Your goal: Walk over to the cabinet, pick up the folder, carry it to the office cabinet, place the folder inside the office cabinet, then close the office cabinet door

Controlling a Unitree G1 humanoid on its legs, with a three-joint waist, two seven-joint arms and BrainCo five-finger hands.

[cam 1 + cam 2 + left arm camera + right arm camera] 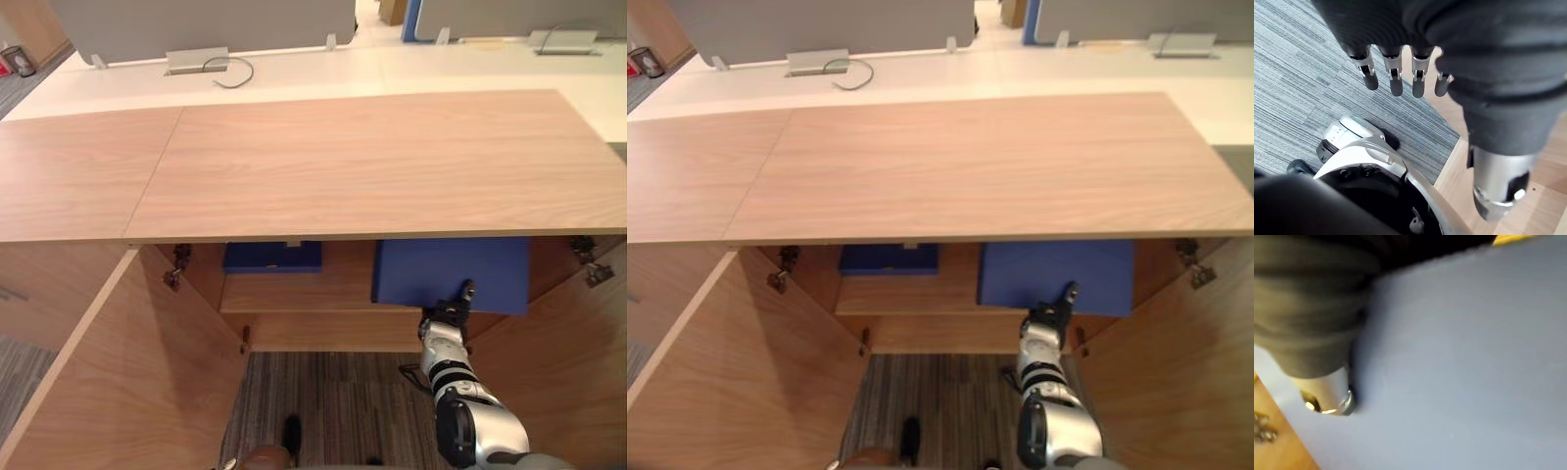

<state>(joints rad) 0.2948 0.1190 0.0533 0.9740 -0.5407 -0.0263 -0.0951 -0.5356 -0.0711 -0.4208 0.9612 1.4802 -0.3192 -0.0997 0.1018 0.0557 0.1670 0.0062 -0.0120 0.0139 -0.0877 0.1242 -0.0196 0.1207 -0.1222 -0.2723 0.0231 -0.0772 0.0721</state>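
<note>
Under the pale wood top of the light-wood office cabinet (362, 166), whose two doors (127, 372) stand swung open, the flat blue rectangular folder (451, 269) hangs at the right side of the opening. It sits just above the front edge of the wooden inner shelf (294, 291) and is not yet laid down. The right hand (446, 318) holds it at its lower edge. In the right wrist view the thumb (1327, 396) lies pressed on the near blue face. The fingers are hidden behind the sheet, so this reads as a pinch between thumb and fingers. A second, darker blue flat thing (272, 257) lies further left on the same shelf, apart from the folder.

The folder looks light, thin and fairly stiff, since it keeps a straight edge while held from one side. Its smooth cover is probably slippery, so a grip near one edge may let it swivel or slide. Holding it near the middle of the lower edge, as now, helps steady it.

Over the grey striped carpet (1308, 73), the left hand (1395, 81) hangs idle, its fingers straight, slightly apart and empty.
</note>
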